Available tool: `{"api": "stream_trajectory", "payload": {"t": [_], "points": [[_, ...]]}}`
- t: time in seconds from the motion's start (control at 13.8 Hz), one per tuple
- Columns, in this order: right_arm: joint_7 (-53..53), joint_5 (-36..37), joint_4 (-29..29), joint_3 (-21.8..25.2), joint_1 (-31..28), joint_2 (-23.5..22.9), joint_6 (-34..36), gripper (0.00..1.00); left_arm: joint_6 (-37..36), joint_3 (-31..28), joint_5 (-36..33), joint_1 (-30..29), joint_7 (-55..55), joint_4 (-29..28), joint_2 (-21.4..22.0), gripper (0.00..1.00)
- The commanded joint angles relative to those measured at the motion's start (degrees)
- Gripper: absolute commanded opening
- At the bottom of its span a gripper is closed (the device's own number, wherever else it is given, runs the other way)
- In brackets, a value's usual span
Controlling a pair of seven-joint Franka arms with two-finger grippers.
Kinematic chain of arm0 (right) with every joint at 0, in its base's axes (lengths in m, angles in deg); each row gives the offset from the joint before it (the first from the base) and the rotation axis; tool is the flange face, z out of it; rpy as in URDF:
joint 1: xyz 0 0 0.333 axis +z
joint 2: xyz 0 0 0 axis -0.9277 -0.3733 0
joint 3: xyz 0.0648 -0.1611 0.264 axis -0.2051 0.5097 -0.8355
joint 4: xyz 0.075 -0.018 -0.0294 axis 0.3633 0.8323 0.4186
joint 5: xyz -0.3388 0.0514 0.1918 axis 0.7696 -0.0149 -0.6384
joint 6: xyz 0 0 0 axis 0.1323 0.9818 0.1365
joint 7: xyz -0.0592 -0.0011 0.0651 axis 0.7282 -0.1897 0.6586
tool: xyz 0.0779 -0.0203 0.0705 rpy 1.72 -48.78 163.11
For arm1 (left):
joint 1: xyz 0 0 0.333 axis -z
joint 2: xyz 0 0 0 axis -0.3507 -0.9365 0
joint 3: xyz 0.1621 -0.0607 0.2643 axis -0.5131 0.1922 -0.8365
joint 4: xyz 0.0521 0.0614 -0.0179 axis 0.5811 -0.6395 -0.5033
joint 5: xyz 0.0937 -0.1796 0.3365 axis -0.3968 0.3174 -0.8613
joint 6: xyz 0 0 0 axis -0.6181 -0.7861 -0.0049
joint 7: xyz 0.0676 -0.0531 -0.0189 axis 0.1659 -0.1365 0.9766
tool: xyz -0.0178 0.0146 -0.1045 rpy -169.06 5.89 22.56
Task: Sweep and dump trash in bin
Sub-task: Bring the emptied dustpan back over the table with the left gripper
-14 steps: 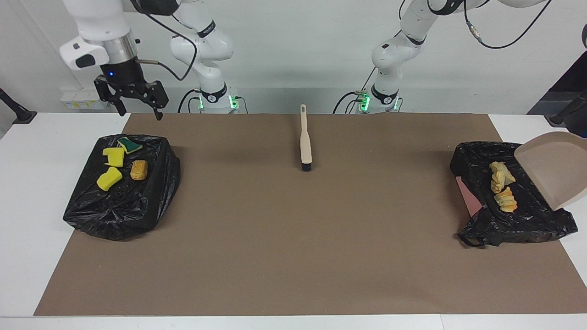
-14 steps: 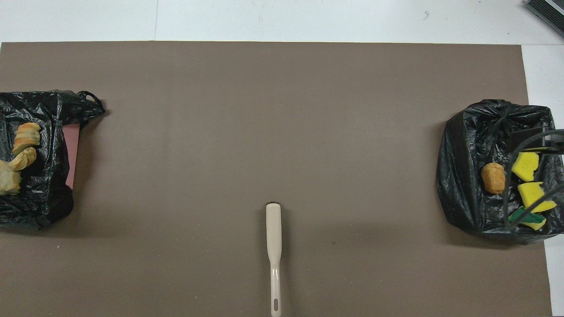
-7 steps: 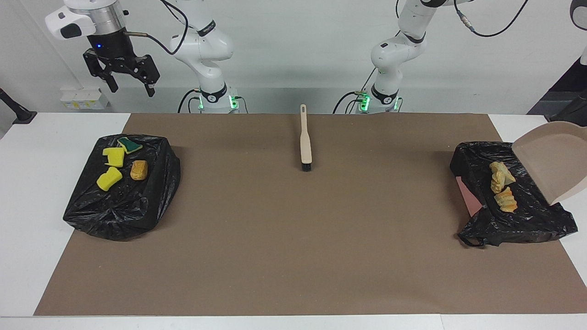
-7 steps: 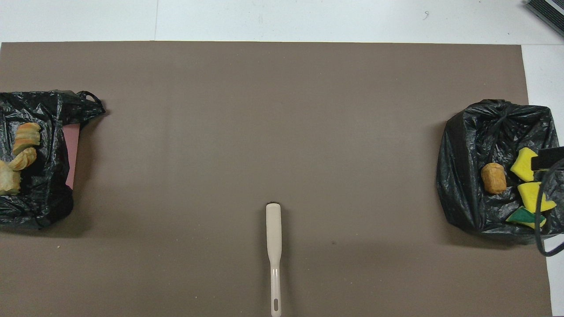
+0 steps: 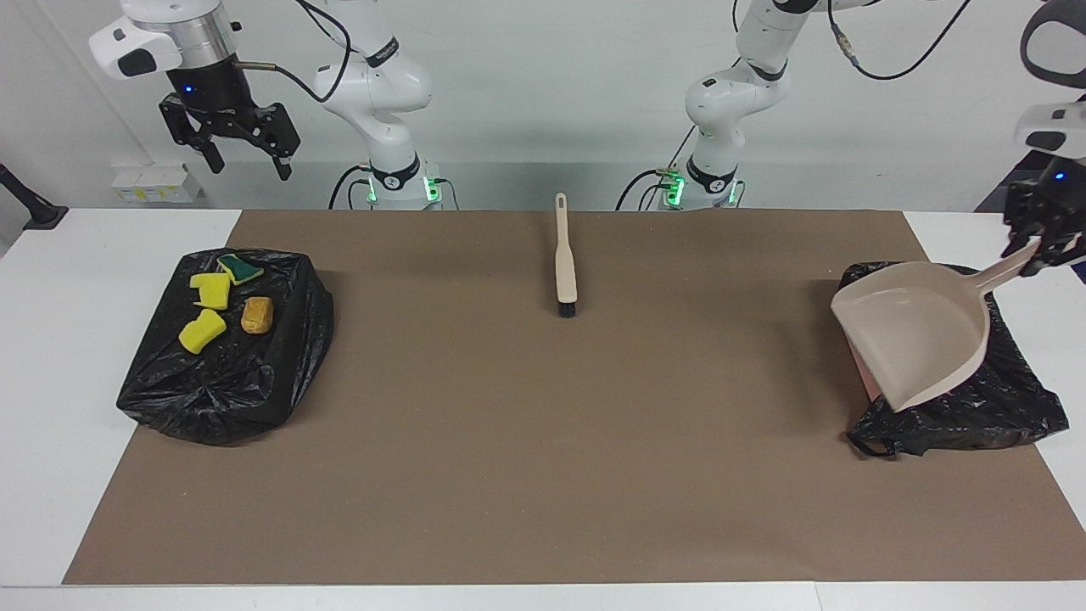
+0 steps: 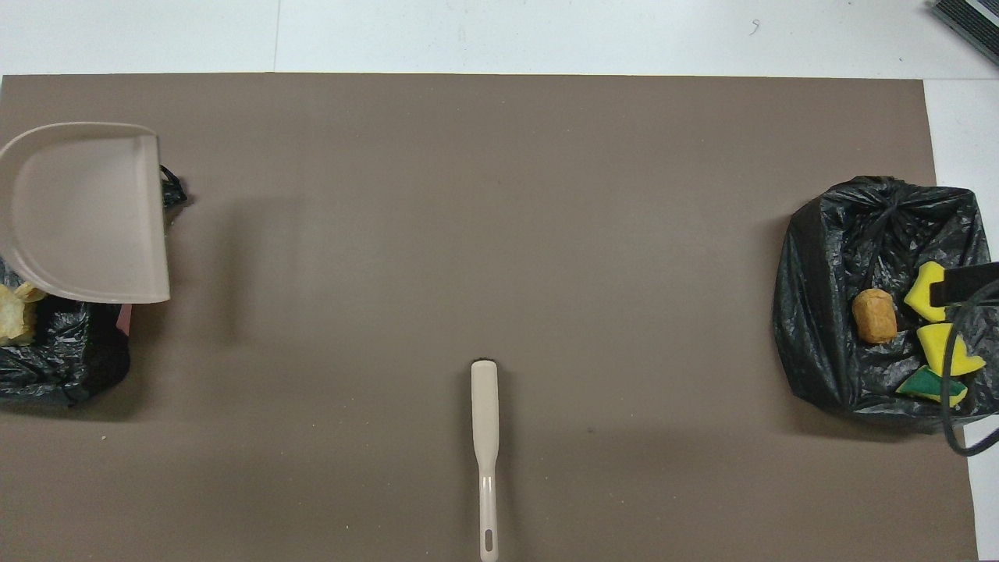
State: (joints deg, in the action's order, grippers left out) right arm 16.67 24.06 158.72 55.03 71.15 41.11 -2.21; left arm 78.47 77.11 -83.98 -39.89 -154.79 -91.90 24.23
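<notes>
No legible writing, left claw (image 5: 1045,246) gripping dustpan (image 5: 920,339) handle

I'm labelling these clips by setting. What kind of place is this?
Probably a robotics lab, not a home: two white arms bolted at a white table, a plain brown mat as work surface, bare walls, and staged props: bag-lined bins, a brush, and a dustpan held by the left gripper.

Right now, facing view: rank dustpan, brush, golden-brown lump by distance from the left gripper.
1. dustpan: held by its handle in the left gripper, over the bag at the left arm's end.
2. brush: mid-table.
3. golden-brown lump: on the bag at the right arm's end.
</notes>
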Motion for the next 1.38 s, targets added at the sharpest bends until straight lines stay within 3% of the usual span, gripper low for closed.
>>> {"api": "stream_trajectory", "payload": {"t": [0.0,0.22,0.72,1.3], "points": [[-1.8,-1.4,1.4,-0.4,-1.1,0.9,-0.2,1.00,0.9,-0.6,5.8,3.5,4.3,-3.8,0.1,0.00],[-5.2,-1.2,1.5,-0.2,-1.4,0.9,0.1,1.00,5.5,-0.7,10.9,7.9,14.7,-8.6,-0.1,0.00],[-5.8,-1.1,2.1,-0.5,-0.5,1.1,-0.8,1.00,10.9,-0.8,10.2,20.9,42.2,-13.4,0.7,0.00],[-5.9,-1.1,2.2,-0.6,-0.4,1.0,-1.6,1.00,16.3,-0.8,6.1,31.8,82.0,-18.5,1.2,0.00]]}}
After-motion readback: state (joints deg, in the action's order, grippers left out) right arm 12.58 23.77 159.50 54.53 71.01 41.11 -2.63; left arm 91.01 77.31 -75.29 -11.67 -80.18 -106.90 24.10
